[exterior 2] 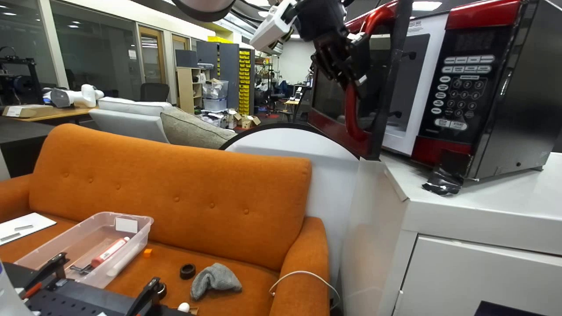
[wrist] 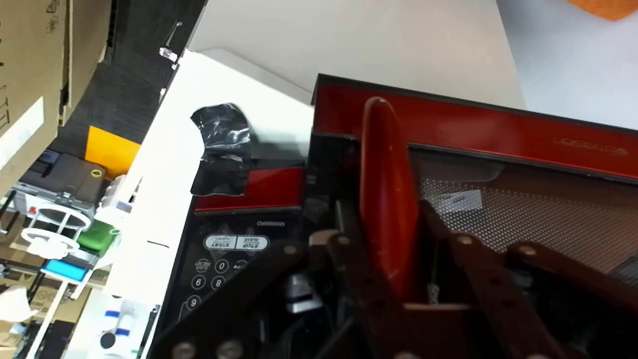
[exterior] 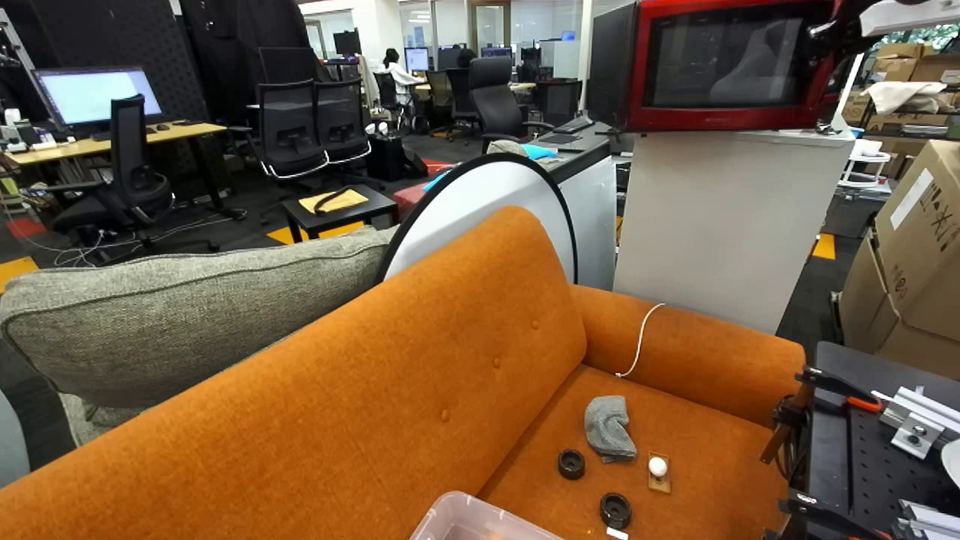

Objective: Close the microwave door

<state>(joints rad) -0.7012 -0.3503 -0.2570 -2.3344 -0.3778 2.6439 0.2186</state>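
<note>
The red microwave (exterior 2: pixel 461 87) stands on a white cabinet, with its keypad on the front. Its door (exterior 2: pixel 331 131) is swung open at an angle in an exterior view, showing the white frame inside. The door's dark window (exterior: pixel 724 64) also shows in an exterior view. The curved red door handle (exterior 2: pixel 351 114) is upright; it also shows in the wrist view (wrist: pixel 381 149). My gripper (exterior 2: pixel 350 79) is at the handle's middle. In the wrist view, my gripper's fingers (wrist: pixel 386 214) lie close on both sides of the handle and appear shut on it.
The white cabinet (exterior 2: pixel 377 219) is under the microwave. Black tape (exterior 2: pixel 443 180) sticks to the microwave's lower front corner. An orange sofa (exterior 2: pixel 175 175) and a round white panel (exterior 2: pixel 281 140) stand beside the cabinet. Cardboard boxes (exterior: pixel 915 255) stand on the far side.
</note>
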